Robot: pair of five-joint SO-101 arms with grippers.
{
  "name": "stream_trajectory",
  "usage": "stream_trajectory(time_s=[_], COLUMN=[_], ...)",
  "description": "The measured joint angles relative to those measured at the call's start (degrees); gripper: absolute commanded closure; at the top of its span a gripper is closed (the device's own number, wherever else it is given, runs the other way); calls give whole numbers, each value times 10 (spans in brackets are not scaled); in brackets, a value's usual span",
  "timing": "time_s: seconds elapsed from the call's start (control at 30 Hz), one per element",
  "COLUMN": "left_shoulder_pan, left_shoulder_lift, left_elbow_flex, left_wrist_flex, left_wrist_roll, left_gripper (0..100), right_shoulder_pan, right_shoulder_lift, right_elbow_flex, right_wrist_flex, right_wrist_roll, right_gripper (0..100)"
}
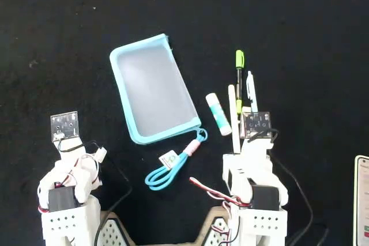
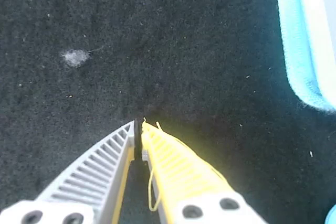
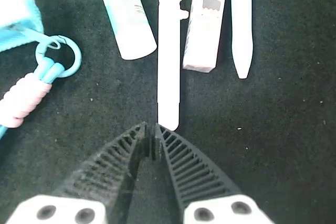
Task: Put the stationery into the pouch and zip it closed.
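Note:
A light blue pouch (image 1: 154, 89) with a translucent grey face lies flat at the table's middle, its blue and pink cord (image 1: 173, 168) looped toward the arms. To its right lie a glue stick (image 1: 218, 114), a white pen (image 1: 233, 116), a green-capped marker (image 1: 239, 79) and another white pen (image 1: 251, 91). My right gripper (image 3: 152, 128) is shut just short of the white pen's (image 3: 168, 56) near end, with the glue stick (image 3: 126, 14) and a white eraser-like block (image 3: 206, 24) beside it. My left gripper (image 2: 139, 126) is shut over bare cloth, left of the pouch's corner (image 2: 304, 51).
The table is covered in black cloth (image 1: 69, 44). A white card or device (image 1: 362, 200) lies at the right edge. Both arm bases (image 1: 63, 217) stand at the near edge. A pale lint speck (image 2: 74, 57) lies on the cloth ahead of the left gripper.

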Motion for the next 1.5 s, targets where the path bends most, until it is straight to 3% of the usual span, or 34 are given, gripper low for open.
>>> stream_trajectory(time_s=[0.3, 0.6, 0.83, 1.03, 1.1, 1.27, 1.5], left_shoulder_pan=[0, -15, -20, -19, -19, 5, 20], left_shoulder_lift=[0, 0, 0, 0, 0, 1, 1], left_elbow_flex=[0, 0, 0, 0, 0, 0, 1], left_wrist_flex=[-18, -322, -472, -577, -579, -471, -406], left_wrist_roll=[0, 0, 0, 0, 0, 0, 0], left_gripper=[963, 963, 967, 968, 967, 965, 964], right_shoulder_pan=[0, -1, -1, -11, -17, -23, -105], right_shoulder_lift=[0, 0, 0, 0, 0, 0, 0], right_elbow_flex=[0, 0, 0, -2, -9, -112, -331], right_wrist_flex=[0, -2, -161, -284, -288, -265, -149], right_wrist_roll=[0, -2, -2, 118, 151, 178, 182], right_gripper=[986, 986, 986, 986, 986, 986, 986])
